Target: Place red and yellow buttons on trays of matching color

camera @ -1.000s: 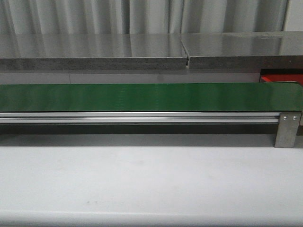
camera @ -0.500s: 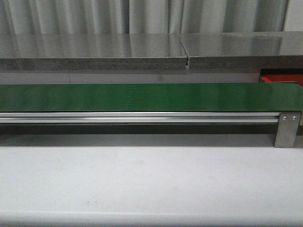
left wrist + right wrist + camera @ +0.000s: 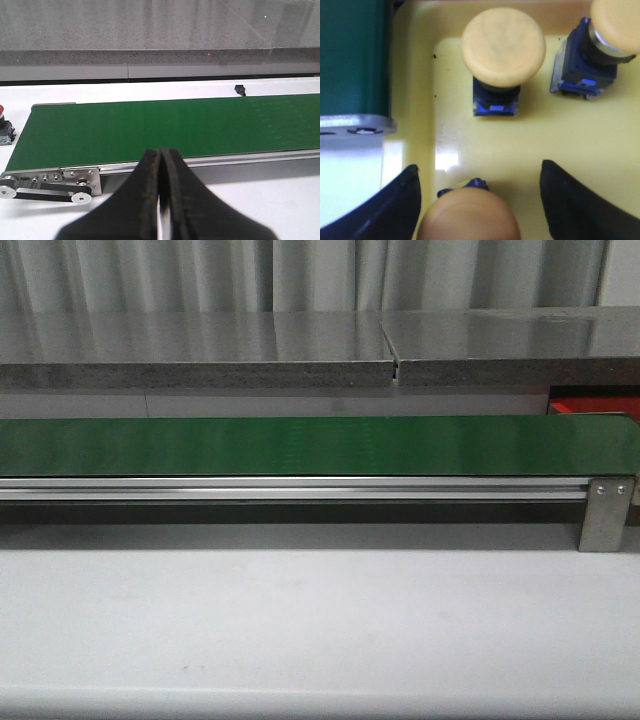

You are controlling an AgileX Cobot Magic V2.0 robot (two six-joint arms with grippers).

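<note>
**Third yellow button sits between open jaws on the yellow tray; belt unchanged**

In the right wrist view, the yellow tray (image 3: 560,165) holds three yellow buttons. One (image 3: 503,45) stands on its blue base near the tray's middle, a second (image 3: 617,22) stands beside it at the picture's edge, and a third (image 3: 468,215) lies directly between the fingers of the right gripper (image 3: 479,170). Those fingers are spread wide, one on each side of the cap. Whether either pad touches the cap cannot be told. I judge this to be the set-down of that third button, so the yellow side of the task looks well advanced.

Of the red tray (image 3: 590,403), only a corner shows, behind the far right end of the green belt (image 3: 300,445) in the front view. Its contents are hidden. At the edge of the left wrist view, a red-capped button (image 3: 1,112) sits just beside the belt's end. It is cut off, so little more can be said.

The left gripper (image 3: 161,155) hovers on the near side of the belt with its fingers pressed together and nothing between them.

Over the last second the front view has not changed. The belt stays bare along its visible length, and no arm has entered the frame above the white table (image 3: 300,620). That suggests no fresh button is arriving there, so the red one looks like the likely next job.
</note>
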